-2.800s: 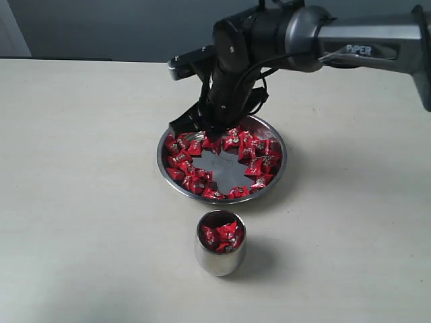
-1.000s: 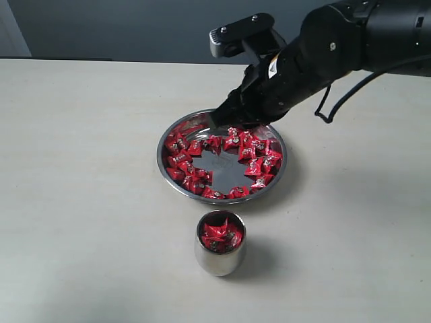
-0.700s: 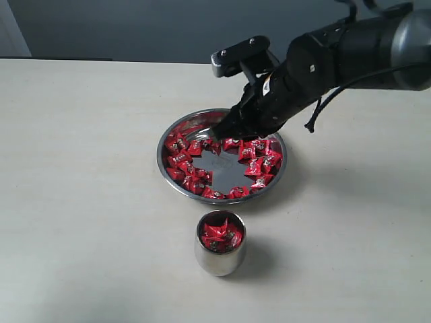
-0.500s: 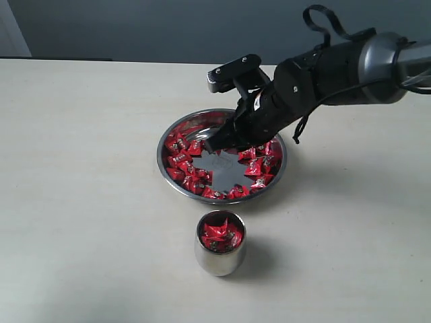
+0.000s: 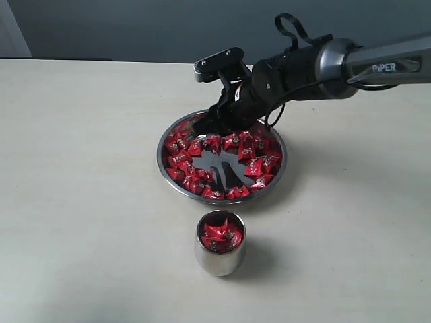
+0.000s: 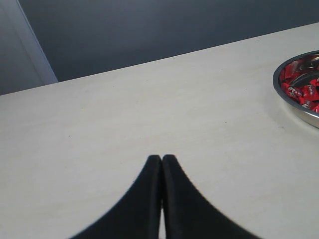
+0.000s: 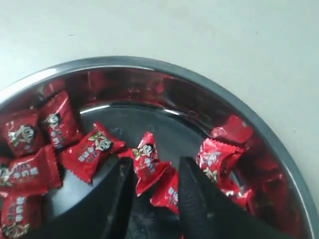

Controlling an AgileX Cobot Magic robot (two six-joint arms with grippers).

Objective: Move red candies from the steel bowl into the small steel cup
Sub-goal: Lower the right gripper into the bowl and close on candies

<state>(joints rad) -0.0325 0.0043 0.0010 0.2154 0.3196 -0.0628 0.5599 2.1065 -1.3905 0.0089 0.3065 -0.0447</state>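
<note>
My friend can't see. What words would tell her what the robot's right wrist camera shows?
The right gripper has its two black fingers part open above some red candies inside the steel bowl. More red candies lie around the bowl's shiny floor, and the pale table shows beyond its rim.

SETTING: robotics lab test bench | EVIDENCE: plain beige tabletop (image 5: 81, 202); dark grey wall (image 5: 135, 27) directly behind it; black-and-grey robot arm (image 5: 377, 64) lettered PIPER

One bowl (image 5: 163, 163), one cup (image 5: 217, 261), many candies (image 5: 256, 167)
</note>
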